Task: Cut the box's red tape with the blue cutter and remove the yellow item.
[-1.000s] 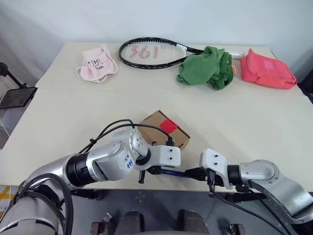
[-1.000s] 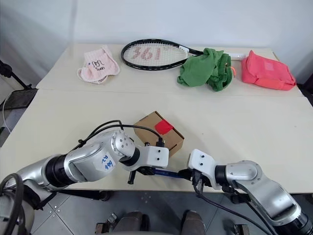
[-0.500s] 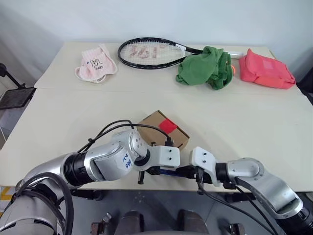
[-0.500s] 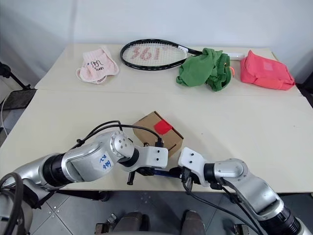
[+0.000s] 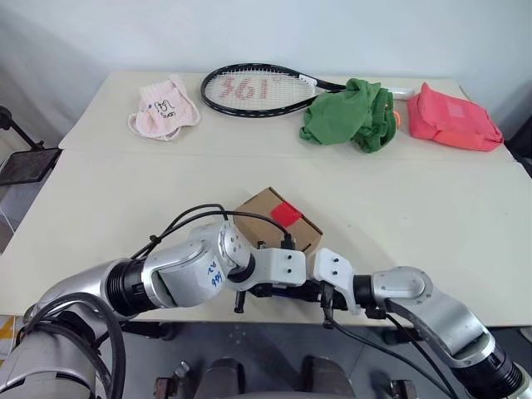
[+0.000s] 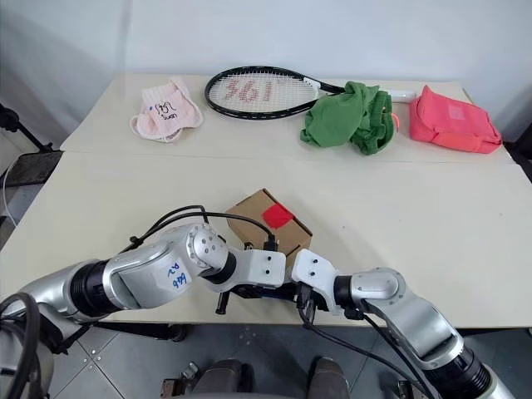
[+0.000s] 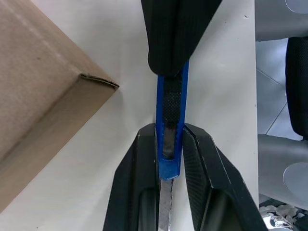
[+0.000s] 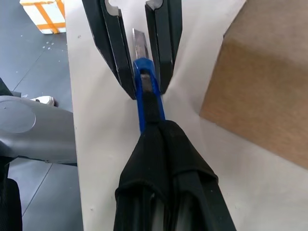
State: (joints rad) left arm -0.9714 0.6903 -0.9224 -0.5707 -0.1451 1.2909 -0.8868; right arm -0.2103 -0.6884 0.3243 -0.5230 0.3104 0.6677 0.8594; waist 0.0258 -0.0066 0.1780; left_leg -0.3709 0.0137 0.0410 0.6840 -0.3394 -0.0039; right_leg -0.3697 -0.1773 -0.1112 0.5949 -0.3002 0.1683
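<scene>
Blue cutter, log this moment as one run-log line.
blue cutter: held at one end | left gripper: shut on blade end | right gripper: shut, pushing along handle | box: red tape uncut

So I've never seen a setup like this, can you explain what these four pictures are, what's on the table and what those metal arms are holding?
It is a two-armed robot. The two wide pictures come from cameras in its head, looking down at a table. The two close-ups come from a camera on each wrist.

At the table's far edge lie a pink cloth, a tennis racket, a green cloth and a coral-pink pouch. Nearer sits the box, the red tape on top.

Only the left gripper clamps the blue cutter beside the box, at its blade end; the right gripper's closed fingers push along its handle.
</scene>
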